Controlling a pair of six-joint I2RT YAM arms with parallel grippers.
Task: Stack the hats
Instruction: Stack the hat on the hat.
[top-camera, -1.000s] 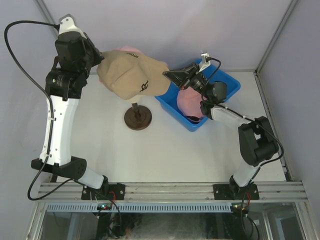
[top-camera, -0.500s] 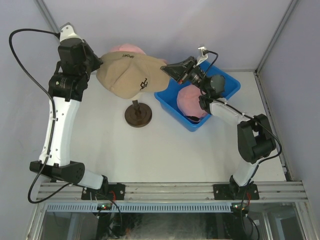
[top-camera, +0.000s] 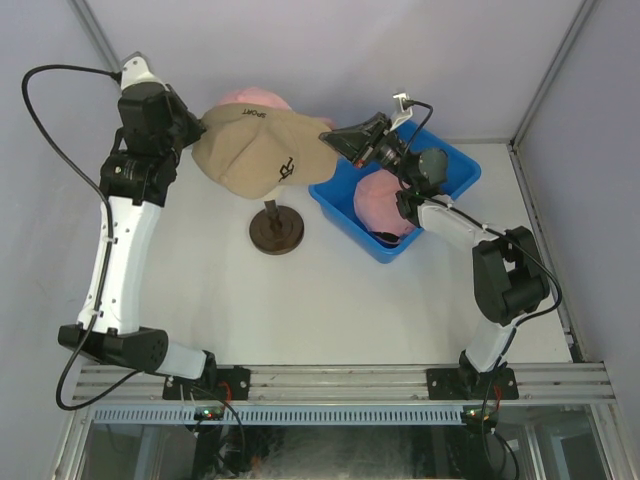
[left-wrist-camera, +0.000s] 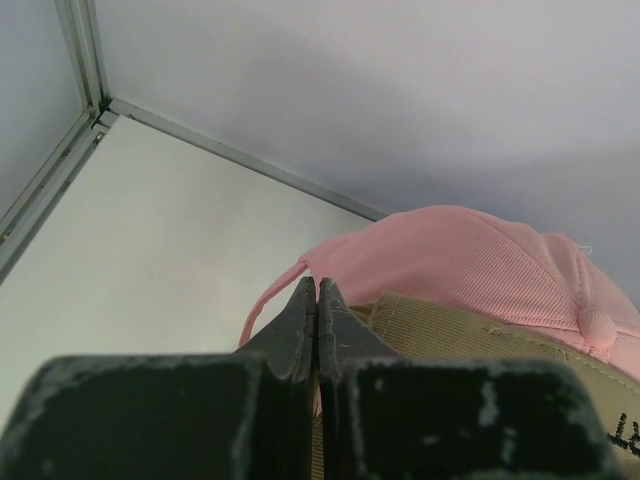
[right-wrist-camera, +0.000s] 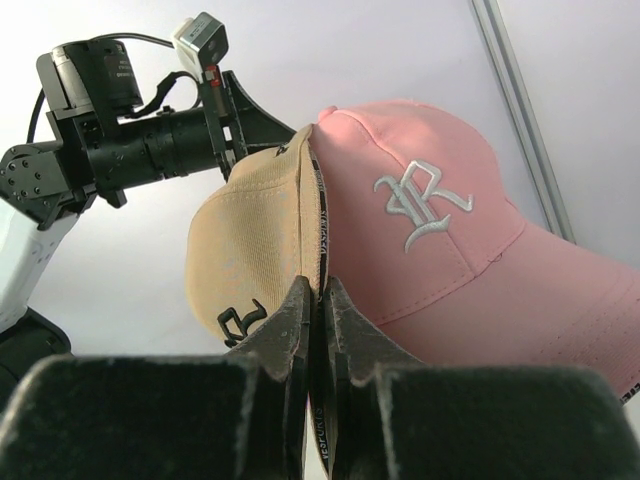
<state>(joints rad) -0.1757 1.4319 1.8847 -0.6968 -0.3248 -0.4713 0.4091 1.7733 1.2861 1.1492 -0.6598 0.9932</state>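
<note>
The tan hat (top-camera: 262, 150) is held up above the tabletop (top-camera: 330, 300), stretched between the two arms. On the left arm (top-camera: 120, 230), the left jaws are pressed shut on the hat's rear edge. In the left wrist view the tan fabric (left-wrist-camera: 470, 340) is pinched right at the black tips. On the right arm (top-camera: 450, 225), the right jaws are clamped shut on the opposite rim, and in the right wrist view the edge and its dark inner band are nipped between the tips. A pink hat (top-camera: 255, 97) is seen just behind and under the tan one, touching it, with only its crown peeking out from above. Its white embroidered logo is shown plainly by the right wrist camera (right-wrist-camera: 430, 250). Below the pair, a round brown base (top-camera: 275, 235) is stood on the tabletop. To the right, a second pink hat (top-camera: 380, 200) is lying inside the blue bin (top-camera: 455, 170). Something dark is tucked beneath it, and what it is cannot be told.
</note>
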